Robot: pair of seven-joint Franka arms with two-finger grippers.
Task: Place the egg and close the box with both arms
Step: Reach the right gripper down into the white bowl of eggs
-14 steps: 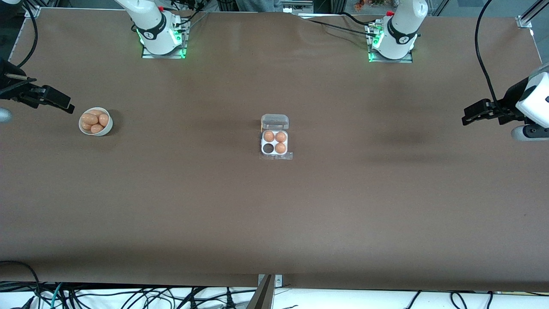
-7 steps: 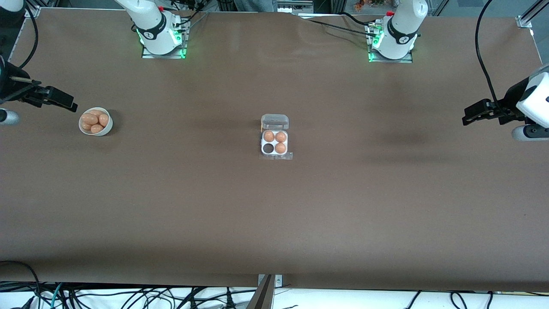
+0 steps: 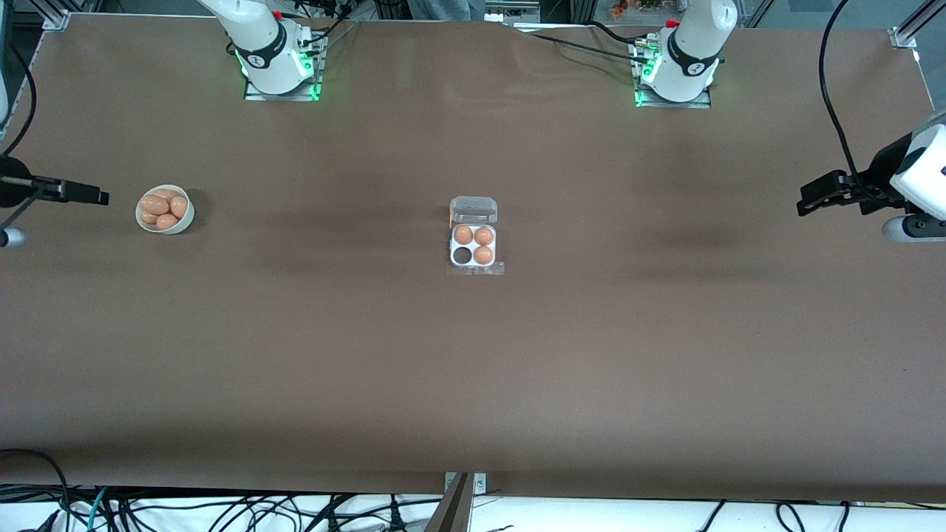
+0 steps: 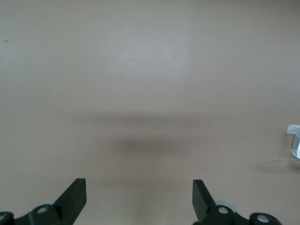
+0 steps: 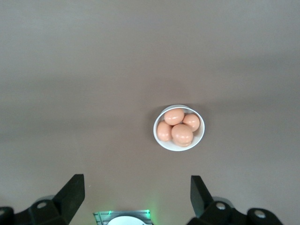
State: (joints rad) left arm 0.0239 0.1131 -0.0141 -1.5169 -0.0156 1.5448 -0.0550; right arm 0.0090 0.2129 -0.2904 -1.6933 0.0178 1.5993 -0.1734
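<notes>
A wide brown table (image 3: 473,369) seen from above, with two white robot arms based along its upper edge. At the centre sits the box (image 3: 474,253), a small white four-cell carton whose clear lid (image 3: 474,209) is swung open and lies on the side toward the robots' bases; three cells hold orange-brown eggs and one cell (image 3: 463,256) — nearer the front camera, toward the right arm's end — is empty, likely the slot to be filled. Toward the right arm's end of the table a round white bowl (image 3: 165,210) holds several matching eggs, any of which could be the egg (image 5: 182,134) to carry over. The right gripper (image 3: 74,193) hangs above the table just beside the bowl, jaws spread wide and holding nothing (well placed, it seems, to reach for an egg). The left gripper (image 3: 820,198) waits over bare table at the left arm's end, well apart from the box, jaws likewise apart and empty. Nothing lies between bowl and box — only cables past the table's edges.
</notes>
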